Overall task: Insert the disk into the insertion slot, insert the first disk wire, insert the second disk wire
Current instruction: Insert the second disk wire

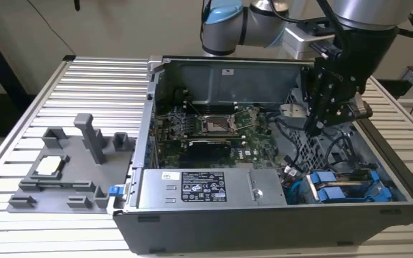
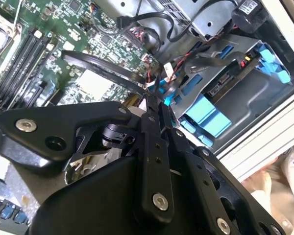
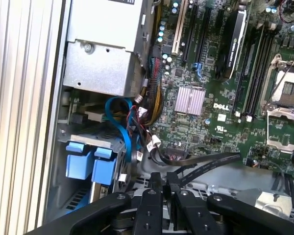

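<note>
Hand (image 3: 164, 180) pressed together, black cable (image 3: 206, 164) at its tips. Wires (image 3: 137, 122) crowd the gap between motherboard (image 3: 186, 132) and disk (image 1: 335, 192), exterior view's right.

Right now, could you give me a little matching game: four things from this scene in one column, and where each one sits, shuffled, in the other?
1. gripper
2. power supply box
3. grey fixture tray
4. disk

A. outside the case, on the exterior view's left
B. white label on top, next to the green board
C. hanging above the open case
D. blue frame, in the case's corner on the exterior view's right

Pairs: 1-C, 2-B, 3-A, 4-D.
</note>
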Controlling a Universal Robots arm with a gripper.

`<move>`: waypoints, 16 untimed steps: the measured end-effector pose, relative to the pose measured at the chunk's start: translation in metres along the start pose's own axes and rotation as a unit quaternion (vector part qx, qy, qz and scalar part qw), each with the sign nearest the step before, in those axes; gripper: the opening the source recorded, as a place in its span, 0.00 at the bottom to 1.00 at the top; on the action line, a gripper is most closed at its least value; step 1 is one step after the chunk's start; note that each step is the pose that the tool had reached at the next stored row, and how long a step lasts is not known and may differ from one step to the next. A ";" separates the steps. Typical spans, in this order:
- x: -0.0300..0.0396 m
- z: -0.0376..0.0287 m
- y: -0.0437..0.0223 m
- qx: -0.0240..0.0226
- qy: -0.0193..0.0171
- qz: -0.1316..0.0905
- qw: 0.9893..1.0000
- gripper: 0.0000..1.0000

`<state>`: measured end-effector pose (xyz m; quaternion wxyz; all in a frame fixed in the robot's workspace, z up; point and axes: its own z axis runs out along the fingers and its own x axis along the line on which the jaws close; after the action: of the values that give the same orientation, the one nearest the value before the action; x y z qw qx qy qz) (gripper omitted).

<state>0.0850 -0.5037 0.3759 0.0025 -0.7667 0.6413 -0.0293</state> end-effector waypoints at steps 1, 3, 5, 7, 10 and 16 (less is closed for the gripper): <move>0.0030 0.0001 -0.0004 -0.001 0.000 0.000 1.000 0.16; 0.0087 0.0004 -0.0013 -0.003 -0.001 0.000 1.000 0.16; 0.0146 0.0008 -0.0024 -0.006 -0.001 0.000 1.000 0.16; 0.0203 0.0011 -0.0038 -0.008 -0.001 0.000 1.000 0.16; 0.0285 0.0016 -0.0067 -0.013 -0.002 0.000 1.000 0.16; 0.0451 0.0027 -0.0140 -0.023 -0.004 -0.001 1.000 0.16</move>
<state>0.1068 -0.5457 0.3757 -0.0122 -0.7672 0.6412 -0.0116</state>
